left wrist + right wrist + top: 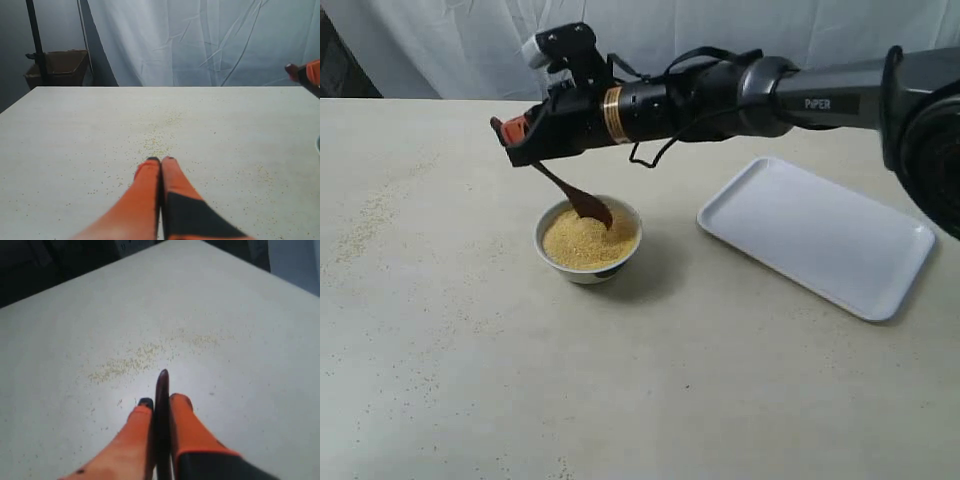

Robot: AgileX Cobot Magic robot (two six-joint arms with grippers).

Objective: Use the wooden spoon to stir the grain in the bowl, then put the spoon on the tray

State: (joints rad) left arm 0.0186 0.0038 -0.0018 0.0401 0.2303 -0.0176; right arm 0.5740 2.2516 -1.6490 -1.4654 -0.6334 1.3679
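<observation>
The small white bowl (582,272) stands mid-table, filled with yellow grain (578,245). The dark wooden spoon (582,201) leans into it, its oval head resting on the grain at the far side. My right gripper (518,145) reaches in from the right, above and left of the bowl, shut on the spoon's handle. In the right wrist view the handle (162,387) sticks out between the orange fingers of that gripper (162,402). The white tray (817,236) lies empty to the right. My left gripper (161,160) is shut on nothing, well above the table, and is hidden from the exterior view.
Spilled grains (365,225) are scattered over the table's left part. A white curtain (470,40) hangs behind the table. A brown box (62,67) and a dark pole (34,40) stand beyond the table's edge in the left wrist view.
</observation>
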